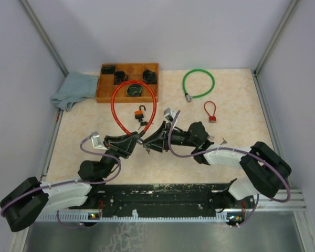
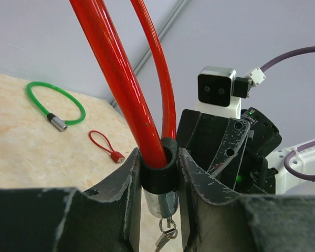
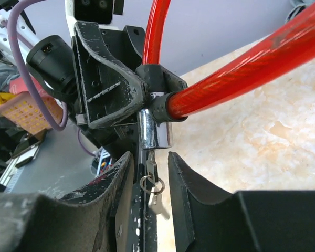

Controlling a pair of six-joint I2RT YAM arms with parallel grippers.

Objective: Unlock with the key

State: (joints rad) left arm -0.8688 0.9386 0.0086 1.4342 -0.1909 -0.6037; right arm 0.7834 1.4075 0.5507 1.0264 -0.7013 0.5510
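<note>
**Fig. Top, L-wrist and R-wrist views.**

- **Table** [image 1: 236, 105]: work surface. A wooden tray [image 1: 101, 97] of other locks sits at the far edge and is not in play.
- **Red cable lock** [image 2: 118, 79]: the task's thing. Its loop runs over mid-table, and the lock end is held up btw. the two grippers.
- **Left gripper** [image 2: 160, 176]: part-closed, fingers clamped on both sides of the lock's black collar [image 3: 156, 79]. The chrome cylinder [image 3: 153, 131] points down.
- **Right gripper** [image 3: 149, 173]: jaws apart, holding nothing. Its fingers flank the key w/o visible contact.
- **Key** [image 3: 149, 160]: seated in the cylinder's underside, w/ its ring [image 3: 156, 185] dangling below.

**Step in hand (judged):** the key is in, but the grasp for the turn is not yet made.

**Next move calls for:** the R jaws to close on the key's bow, not the loose ring, then rotate abt. the cylinder axis. The L grip must stop the body twisting. Risk: the ring snags or the key slips.
</note>
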